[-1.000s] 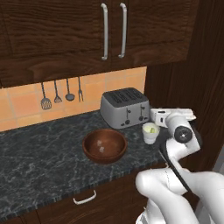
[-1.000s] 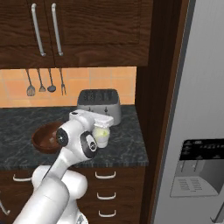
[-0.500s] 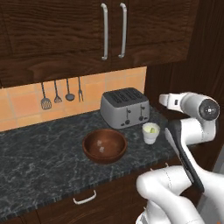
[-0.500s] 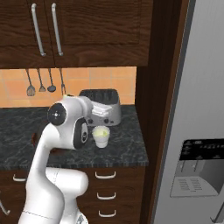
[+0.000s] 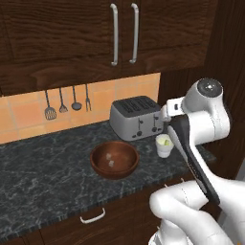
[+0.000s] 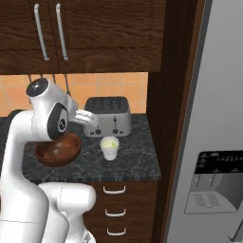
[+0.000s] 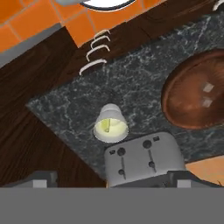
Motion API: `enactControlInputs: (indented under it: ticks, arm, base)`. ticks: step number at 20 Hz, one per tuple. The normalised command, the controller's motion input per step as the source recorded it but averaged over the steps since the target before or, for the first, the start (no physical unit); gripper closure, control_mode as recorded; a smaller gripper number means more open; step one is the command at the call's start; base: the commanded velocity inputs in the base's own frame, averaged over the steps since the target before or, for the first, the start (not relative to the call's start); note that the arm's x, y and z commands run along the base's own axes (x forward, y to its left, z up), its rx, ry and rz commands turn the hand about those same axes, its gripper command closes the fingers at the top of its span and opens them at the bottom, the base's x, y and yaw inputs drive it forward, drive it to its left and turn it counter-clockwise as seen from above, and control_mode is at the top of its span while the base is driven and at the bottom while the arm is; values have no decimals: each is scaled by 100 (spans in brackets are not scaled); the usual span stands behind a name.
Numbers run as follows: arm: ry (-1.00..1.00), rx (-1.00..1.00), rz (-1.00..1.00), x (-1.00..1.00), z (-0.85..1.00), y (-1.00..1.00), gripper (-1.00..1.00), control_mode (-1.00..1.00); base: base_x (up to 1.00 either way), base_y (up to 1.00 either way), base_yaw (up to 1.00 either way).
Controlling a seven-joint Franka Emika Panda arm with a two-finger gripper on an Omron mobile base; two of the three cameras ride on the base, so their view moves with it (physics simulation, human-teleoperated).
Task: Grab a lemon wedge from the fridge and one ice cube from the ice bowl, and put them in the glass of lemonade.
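Our gripper (image 6: 95, 117) hangs in front of the toaster (image 5: 135, 117), and we cannot tell whether its jaws are apart or together. Below, the glass (image 7: 111, 125) stands just beside the toaster, with what may be the lemon wedge (image 7: 105, 126) inside, likely dropped in already. The ice bowl (image 5: 115, 159) sits near it, ice cubes waiting. The fridge (image 6: 213, 142) stands shut at right.

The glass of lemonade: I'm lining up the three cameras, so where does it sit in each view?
Left base view: glass of lemonade right of centre, on the counter before the toaster's right end.
Right base view: near centre, in front of the toaster.
Hand view: near centre, just above the toaster.
Shared landmark: the toaster.
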Motion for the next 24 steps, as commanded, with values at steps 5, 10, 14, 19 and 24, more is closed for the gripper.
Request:
enactControlInputs:
  ticks: [5, 10, 14, 19, 24]
  arm:
    - [38, 0, 36, -26, -32, 72, -100, -100]
    - [22, 0, 42, -6, -83, 69, -100, -100]
    - [1, -2, 40, 0, -99, 53, -100, -100]
    - [5, -5, 25, 0, -43, 65, -100, -100]
    - [7, -1, 13, 14, -12, 50, -100, -100]
  base:
    - [0, 0, 0]
    - [0, 0, 0]
    - [0, 0, 0]
    - [0, 0, 0]
    - [0, 0, 0]
